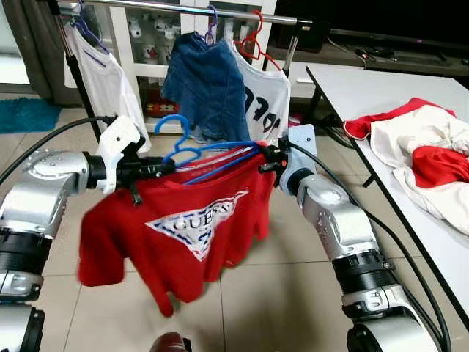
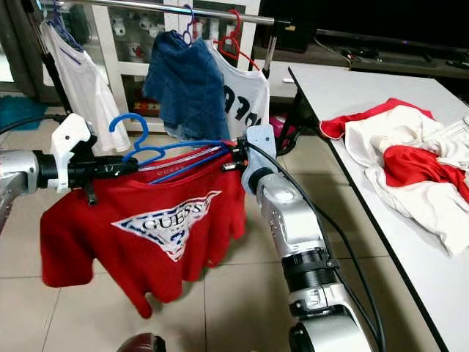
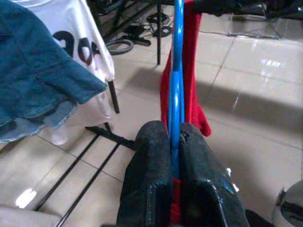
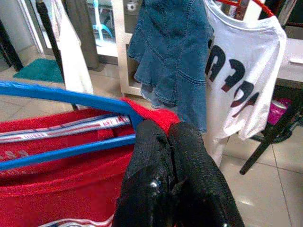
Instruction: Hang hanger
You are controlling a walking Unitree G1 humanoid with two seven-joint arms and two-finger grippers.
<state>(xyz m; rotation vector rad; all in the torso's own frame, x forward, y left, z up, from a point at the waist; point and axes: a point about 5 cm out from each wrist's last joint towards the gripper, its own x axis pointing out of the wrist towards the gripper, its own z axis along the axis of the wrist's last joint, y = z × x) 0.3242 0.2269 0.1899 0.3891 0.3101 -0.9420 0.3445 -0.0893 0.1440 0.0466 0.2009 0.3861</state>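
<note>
From the head, the blue hanger (image 1: 212,152) carrying a red shirt (image 1: 176,227) is hanging between both arms, below the rail (image 1: 220,11). Left wrist: the left gripper (image 3: 174,156) is clamping its thin, light, slippery frame. Right wrist: the right gripper (image 4: 165,142) is pinching one end together with the soft shirt.

You're looking at a blue plastic hanger (image 1: 192,150) carrying a red T-shirt (image 1: 179,227) with a white triangular logo; it's held roughly level in mid-air, hook up and tilted toward the rail (image 1: 220,11) beyond, still below it; the left gripper (image 3: 175,142) pinches it just below the hook, the right gripper (image 4: 173,137) one end.
</note>
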